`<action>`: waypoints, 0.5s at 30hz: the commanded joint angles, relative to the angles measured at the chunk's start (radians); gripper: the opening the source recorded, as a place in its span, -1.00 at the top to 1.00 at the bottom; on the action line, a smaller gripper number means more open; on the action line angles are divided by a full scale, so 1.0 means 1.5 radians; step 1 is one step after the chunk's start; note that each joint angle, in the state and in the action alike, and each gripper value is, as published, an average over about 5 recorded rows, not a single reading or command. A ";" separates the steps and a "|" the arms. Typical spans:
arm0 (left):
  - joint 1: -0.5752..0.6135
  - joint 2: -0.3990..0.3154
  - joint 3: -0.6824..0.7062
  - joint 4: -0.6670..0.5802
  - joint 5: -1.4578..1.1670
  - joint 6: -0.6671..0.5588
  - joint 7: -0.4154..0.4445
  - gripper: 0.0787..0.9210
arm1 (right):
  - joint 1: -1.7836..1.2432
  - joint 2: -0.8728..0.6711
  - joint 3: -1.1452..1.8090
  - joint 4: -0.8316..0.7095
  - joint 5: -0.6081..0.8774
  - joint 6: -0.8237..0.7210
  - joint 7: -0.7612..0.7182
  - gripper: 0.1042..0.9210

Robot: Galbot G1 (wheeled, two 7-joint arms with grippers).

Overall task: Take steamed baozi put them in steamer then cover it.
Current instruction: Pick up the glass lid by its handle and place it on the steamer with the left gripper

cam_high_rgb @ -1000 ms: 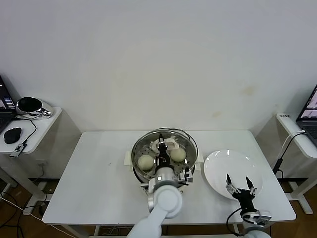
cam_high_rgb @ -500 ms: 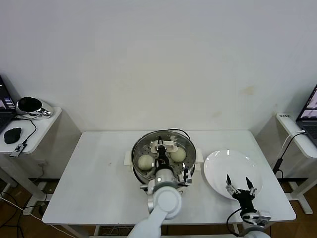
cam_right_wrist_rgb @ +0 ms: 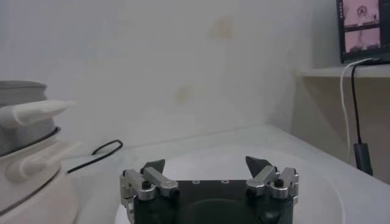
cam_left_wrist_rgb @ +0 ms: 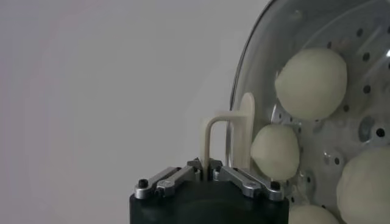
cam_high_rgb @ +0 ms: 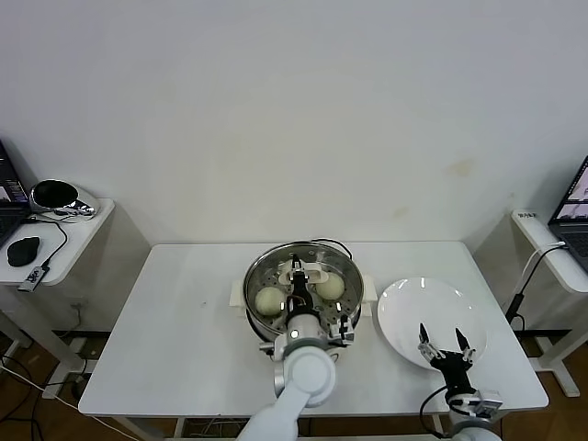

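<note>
Now the round clear glass lid with its white handle [cam_left_wrist_rgb: 226, 137] has been lowered level onto the large stainless-steel steamer pot [cam_high_rgb: 304, 285] at frame centre, where a second ago it hung tilted. The handle is clamped by the left gripper [cam_left_wrist_rgb: 209, 171]. Four cream-white baozi buns [cam_left_wrist_rgb: 311, 82] are seen beneath the glass. The right gripper [cam_high_rgb: 446, 344], jaws spread and empty, is parked over the flat white plate [cam_high_rgb: 404, 312], lower right. Release is judged next.

Left gripper [cam_high_rgb: 297, 276] clamped, right gripper [cam_high_rgb: 447, 343] spread.

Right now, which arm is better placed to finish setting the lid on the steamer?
The left. Its gripper is shut on the lid handle directly over the steamer. The right gripper waits open above the plate.
</note>
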 commanded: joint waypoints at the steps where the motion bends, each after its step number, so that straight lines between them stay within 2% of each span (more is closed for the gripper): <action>1: -0.002 0.001 0.000 -0.002 0.001 0.028 0.010 0.85 | 0.000 0.001 0.000 0.001 0.000 0.001 0.000 -0.76; 15: -0.002 0.003 0.004 -0.004 0.012 0.028 0.022 0.85 | -0.001 0.002 0.000 0.001 0.000 0.001 -0.001 -0.76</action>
